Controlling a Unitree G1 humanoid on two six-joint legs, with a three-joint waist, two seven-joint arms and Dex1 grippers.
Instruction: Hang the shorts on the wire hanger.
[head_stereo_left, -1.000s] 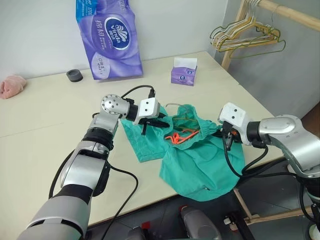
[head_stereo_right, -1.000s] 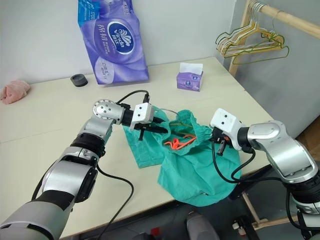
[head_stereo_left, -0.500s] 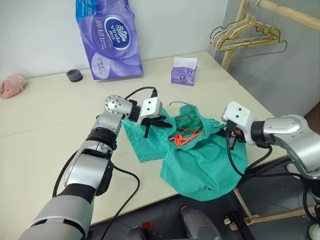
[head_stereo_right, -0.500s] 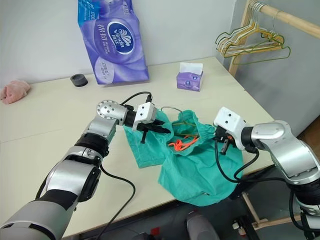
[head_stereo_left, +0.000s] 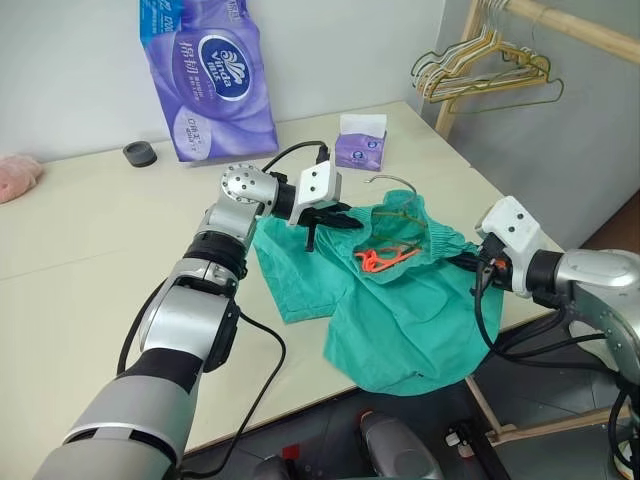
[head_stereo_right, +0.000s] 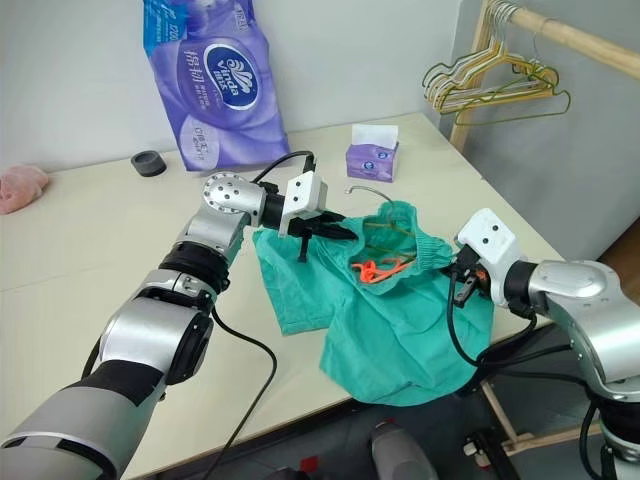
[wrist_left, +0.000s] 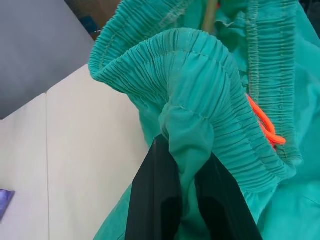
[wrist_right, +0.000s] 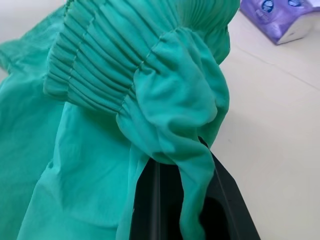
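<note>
The shorts (head_stereo_left: 400, 290) are draping over the desk's (head_stereo_left: 90, 280) near edge below the right tool (head_stereo_left: 472, 262), with bare desk lying open behind the left tool (head_stereo_left: 340, 217). Each tool is pinching a fold of the gathered teal waistband, stretching it wide, the orange drawstring (head_stereo_left: 385, 258) sitting between them. The wire hanger's (head_stereo_left: 388, 181) hook is poking out just beyond the waistband, toward the tissue box (head_stereo_left: 360, 142).
</note>
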